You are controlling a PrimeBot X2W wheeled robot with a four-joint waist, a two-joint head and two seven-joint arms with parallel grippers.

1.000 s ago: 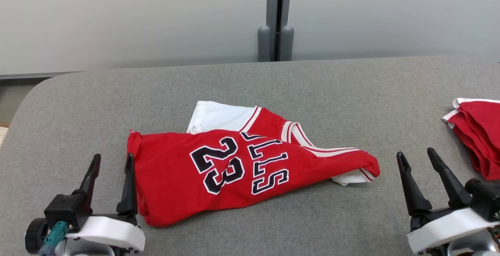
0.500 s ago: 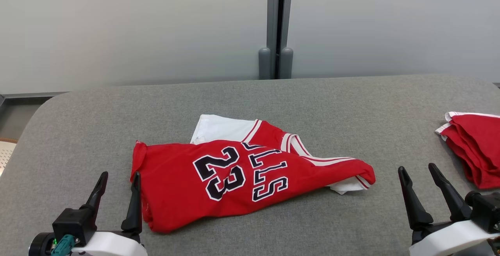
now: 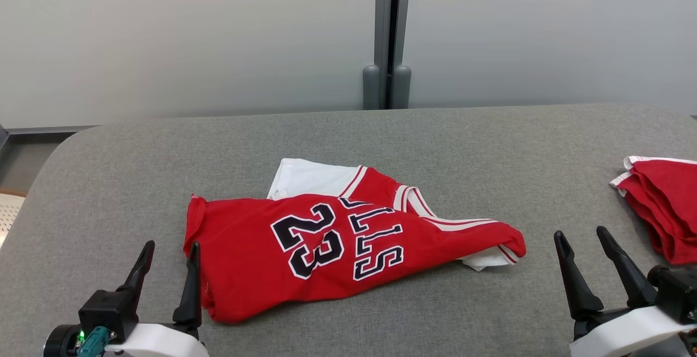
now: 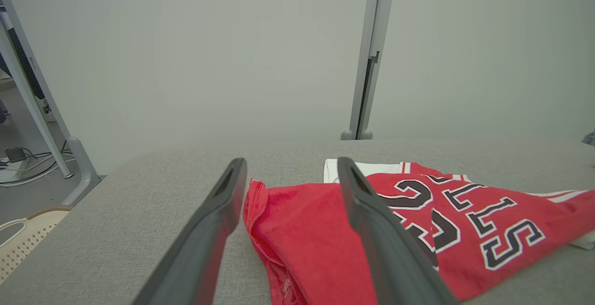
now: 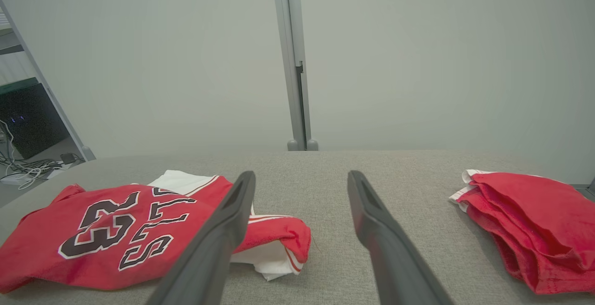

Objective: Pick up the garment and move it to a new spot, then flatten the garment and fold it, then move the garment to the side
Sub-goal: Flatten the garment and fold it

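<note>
The garment (image 3: 326,248), a red jersey with dark "23" lettering and white trim, lies crumpled and partly folded over itself in the middle of the grey padded table (image 3: 109,172). My left gripper (image 3: 171,245) stands open at the lower left, its right finger right by the garment's left edge. In the left wrist view that gripper (image 4: 292,161) points at the garment's left end (image 4: 316,235), nothing between its fingers. My right gripper (image 3: 580,233) stands open at the lower right, apart from the garment's right tip. The right wrist view shows this gripper (image 5: 301,174) empty, the garment (image 5: 116,230) to its left.
A second red cloth with white trim (image 3: 667,204) lies folded at the table's right edge, also to the right of my fingers in the right wrist view (image 5: 525,221). A grey wall with a post (image 3: 386,74) stands behind the table. A cream basket (image 4: 18,235) sits on the floor at left.
The whole picture has slid downward, so the head camera moved. The garment lies as it did, and both grippers stay open in about the same places relative to it.
</note>
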